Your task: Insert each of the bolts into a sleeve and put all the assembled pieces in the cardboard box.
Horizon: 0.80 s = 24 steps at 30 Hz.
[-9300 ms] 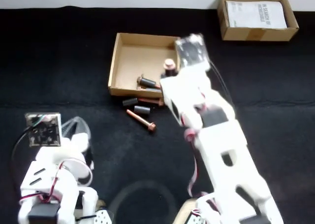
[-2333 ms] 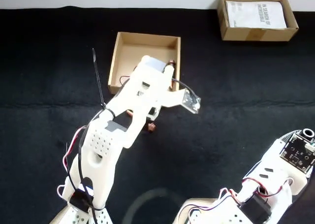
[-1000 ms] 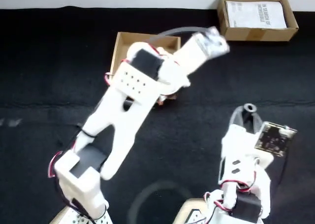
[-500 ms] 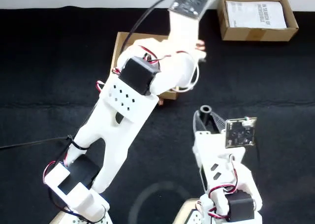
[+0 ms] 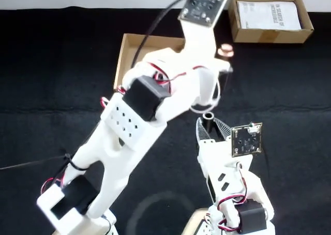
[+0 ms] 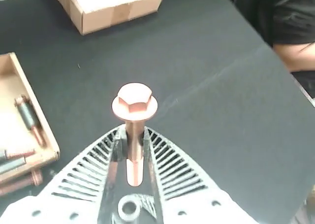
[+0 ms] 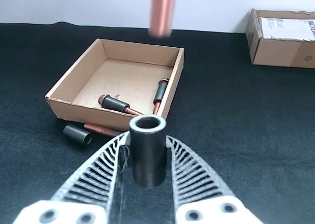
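My left gripper (image 6: 133, 135) is shut on a copper bolt (image 6: 134, 102), head away from the wrist. In the high view the bolt (image 5: 225, 51) is held right of the cardboard box (image 5: 125, 54), above my right gripper (image 5: 208, 125). The right gripper (image 7: 147, 141) is shut on a dark sleeve (image 7: 147, 152), standing upright with its bore open. The bolt's shaft (image 7: 162, 11) hangs above the sleeve, apart from it. The cardboard box (image 7: 74, 83) holds three assembled pieces (image 7: 114, 104) (image 7: 160, 92).
Outside the box's near wall lie a loose sleeve (image 7: 78, 134) and a bolt (image 7: 102, 131). A second cardboard box with paper (image 5: 270, 18) stands at the back right. A person's arm (image 6: 294, 54) rests at the table's edge. The left arm (image 5: 139, 121) covers much of the box.
The left arm has swung the bolt to the right, out past the box. The right gripper with the sleeve has edged to the left.
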### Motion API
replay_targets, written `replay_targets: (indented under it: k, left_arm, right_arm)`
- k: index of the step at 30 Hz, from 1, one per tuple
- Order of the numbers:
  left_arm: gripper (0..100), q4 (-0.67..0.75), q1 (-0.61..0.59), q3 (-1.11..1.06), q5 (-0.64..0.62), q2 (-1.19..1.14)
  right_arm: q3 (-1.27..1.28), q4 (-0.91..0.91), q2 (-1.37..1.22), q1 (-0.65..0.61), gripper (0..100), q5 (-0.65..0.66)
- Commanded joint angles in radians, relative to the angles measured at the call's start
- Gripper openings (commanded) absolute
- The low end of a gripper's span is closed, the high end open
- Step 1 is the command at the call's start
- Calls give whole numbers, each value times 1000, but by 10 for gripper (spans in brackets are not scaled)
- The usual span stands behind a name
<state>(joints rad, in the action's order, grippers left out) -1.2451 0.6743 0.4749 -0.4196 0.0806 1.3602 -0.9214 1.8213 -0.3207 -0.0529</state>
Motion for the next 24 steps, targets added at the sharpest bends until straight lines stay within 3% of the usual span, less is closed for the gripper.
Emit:
replay_targets:
  k: [1,11,24]
  left_arm:
    - [9,58,5,-130,-6,107]
    - [9,520,-19,-662,-3,340]
    - [9,489,-33,-684,-3,346]
  right_arm:
    - [-45,-2,-1,-5,8,-3]
    - [-47,-1,-1,-5,8,-3]
    - [-44,-1,-1,1,8,-3]
